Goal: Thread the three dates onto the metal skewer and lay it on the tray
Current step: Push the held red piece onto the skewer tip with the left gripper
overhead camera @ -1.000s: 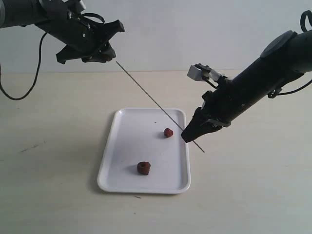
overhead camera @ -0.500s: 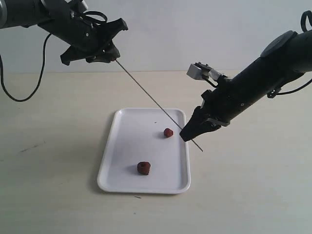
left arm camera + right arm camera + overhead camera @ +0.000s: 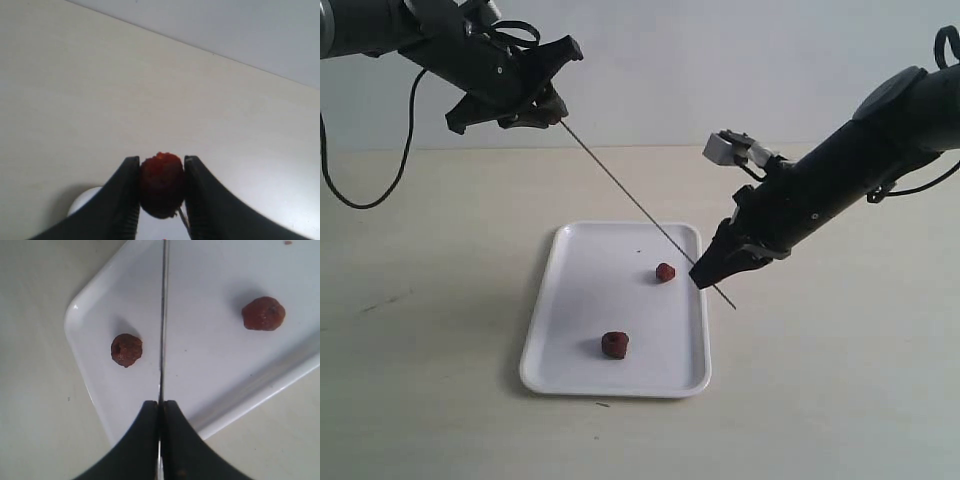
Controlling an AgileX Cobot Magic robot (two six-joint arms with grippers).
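- Exterior view: the left gripper [image 3: 542, 112] hangs high over the table [image 3: 430, 330], at the upper end of the metal skewer [image 3: 640, 208]. The right gripper [image 3: 702, 279], its arm sloping down, pinches the skewer near its lower tip at the edge of the tray [image 3: 582, 300]. Two dates [image 3: 614, 344] lie on the tray.
- Left wrist view: partly spread jaws clamp the third date [image 3: 161, 185].
- Right wrist view: jaws press tight on the skewer, above the tray.
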